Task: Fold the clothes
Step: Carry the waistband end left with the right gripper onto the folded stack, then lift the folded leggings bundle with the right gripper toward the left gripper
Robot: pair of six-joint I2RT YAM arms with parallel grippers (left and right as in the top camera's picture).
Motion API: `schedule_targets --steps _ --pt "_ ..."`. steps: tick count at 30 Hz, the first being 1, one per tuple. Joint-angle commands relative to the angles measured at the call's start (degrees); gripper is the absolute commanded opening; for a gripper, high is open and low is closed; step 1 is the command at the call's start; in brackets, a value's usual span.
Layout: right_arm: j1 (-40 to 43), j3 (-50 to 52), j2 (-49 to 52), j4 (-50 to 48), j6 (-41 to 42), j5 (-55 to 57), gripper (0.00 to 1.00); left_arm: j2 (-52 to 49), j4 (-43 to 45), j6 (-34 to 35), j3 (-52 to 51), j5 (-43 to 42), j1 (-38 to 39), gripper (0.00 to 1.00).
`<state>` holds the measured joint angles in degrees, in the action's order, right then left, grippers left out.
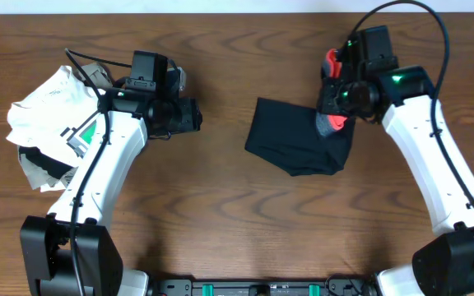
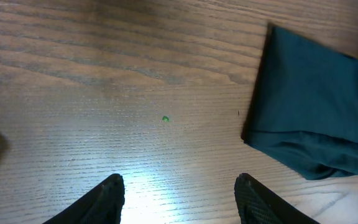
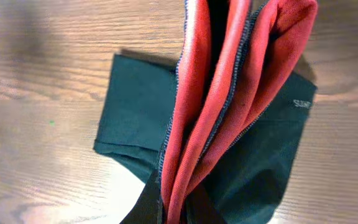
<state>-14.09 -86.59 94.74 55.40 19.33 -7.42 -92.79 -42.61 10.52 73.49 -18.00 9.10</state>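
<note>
The folded black pants lie on the counter, right of middle. The right pincer is clamped on their raised red-edged waistband. The left pincer hovers half-open, empty.

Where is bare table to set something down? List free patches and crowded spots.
Free: the table between the left gripper and the pants; the front strip below the pants; the far edge above them. Crowded: the left side under the white T-shirt, and where the right gripper clamps the waistband.
</note>
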Motion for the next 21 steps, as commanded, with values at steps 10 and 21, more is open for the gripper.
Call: schedule_targets --steps 10,21 --pt "-6.58 -1.46 4.5 -2.36 2.1 1.01 0.01 0.48 -0.42 0.79 -0.13 0.33 -0.2 0.59" --pt "-7.69 -1.49 6.51 -9.14 2.29 1.16 0.01 0.48 -0.79 0.79 -0.13 2.29 -0.2 0.6"
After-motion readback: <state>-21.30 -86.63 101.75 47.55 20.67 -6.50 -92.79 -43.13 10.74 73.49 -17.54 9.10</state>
